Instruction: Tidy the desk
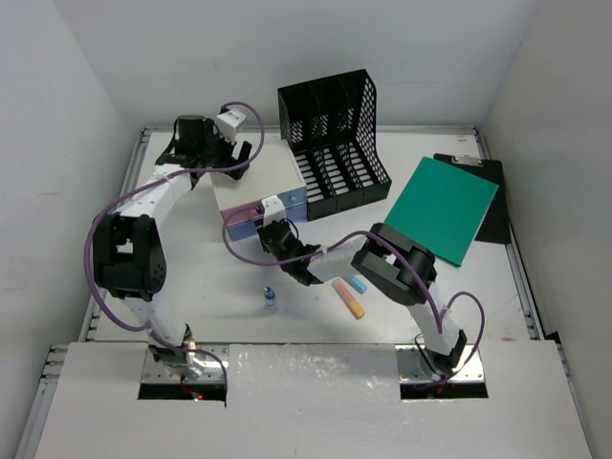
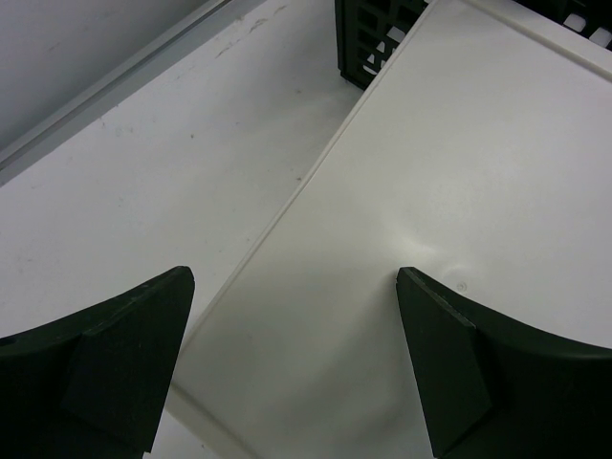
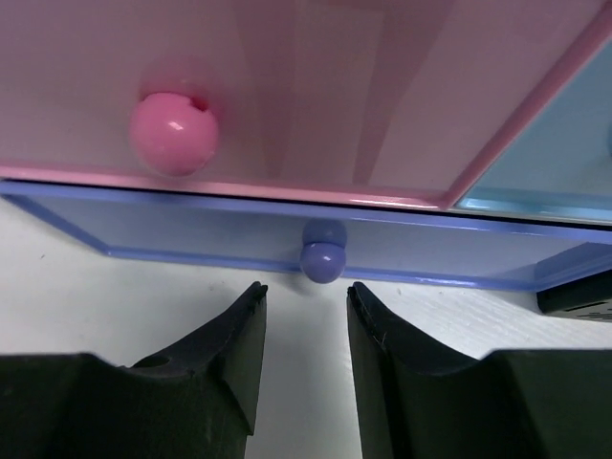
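One rigid, fixed worktop (image 1: 239,320) spans the scene and is probably unliftable. Right hand (image 3: 304,292), narrowly parted and empty, faces a small blue knob (image 3: 322,260), likely slick: grip there. Left hand (image 2: 294,277) stands wide, empty.

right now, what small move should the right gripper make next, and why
Probably ease the right gripper forward until its fingers straddle the blue knob. The knob sits just ahead of the gap between the parted fingers, untouched, on the lower drawer.

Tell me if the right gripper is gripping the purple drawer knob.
No: the right gripper stops just short of the purple knob, and nothing sits between its fingers.
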`<action>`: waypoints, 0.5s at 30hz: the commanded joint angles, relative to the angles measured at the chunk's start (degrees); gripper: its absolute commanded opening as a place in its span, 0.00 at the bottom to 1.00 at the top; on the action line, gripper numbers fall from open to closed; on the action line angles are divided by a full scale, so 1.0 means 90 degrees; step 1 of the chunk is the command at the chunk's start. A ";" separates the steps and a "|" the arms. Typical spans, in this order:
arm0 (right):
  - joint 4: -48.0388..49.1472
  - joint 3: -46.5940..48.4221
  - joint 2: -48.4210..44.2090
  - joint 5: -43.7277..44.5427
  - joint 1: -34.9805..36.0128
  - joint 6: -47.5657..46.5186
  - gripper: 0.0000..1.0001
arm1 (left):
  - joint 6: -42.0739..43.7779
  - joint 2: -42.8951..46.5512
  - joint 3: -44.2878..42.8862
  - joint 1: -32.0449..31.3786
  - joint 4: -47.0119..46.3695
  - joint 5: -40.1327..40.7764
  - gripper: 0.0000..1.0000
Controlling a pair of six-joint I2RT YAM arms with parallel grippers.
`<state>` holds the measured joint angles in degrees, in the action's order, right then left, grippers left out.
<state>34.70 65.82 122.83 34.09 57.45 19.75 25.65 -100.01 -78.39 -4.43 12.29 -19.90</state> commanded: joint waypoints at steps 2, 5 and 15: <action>0.0607 0.0264 0.0054 0.0314 -0.0094 0.0072 0.37 | 0.0148 -0.0207 -0.0011 0.0023 0.0656 0.0131 0.86; 0.0637 0.0323 0.0122 0.0373 -0.0123 0.0032 0.35 | 0.0148 -0.0236 -0.0020 0.0023 0.0655 0.0131 0.86; 0.0608 0.0635 0.0317 0.0392 -0.0143 -0.0056 0.33 | 0.0158 -0.0343 -0.0040 0.0023 0.0655 0.0151 0.86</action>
<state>37.54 68.53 124.84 37.06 56.38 19.46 25.65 -100.40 -78.94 -4.43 12.71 -19.97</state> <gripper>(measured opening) 0.327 0.860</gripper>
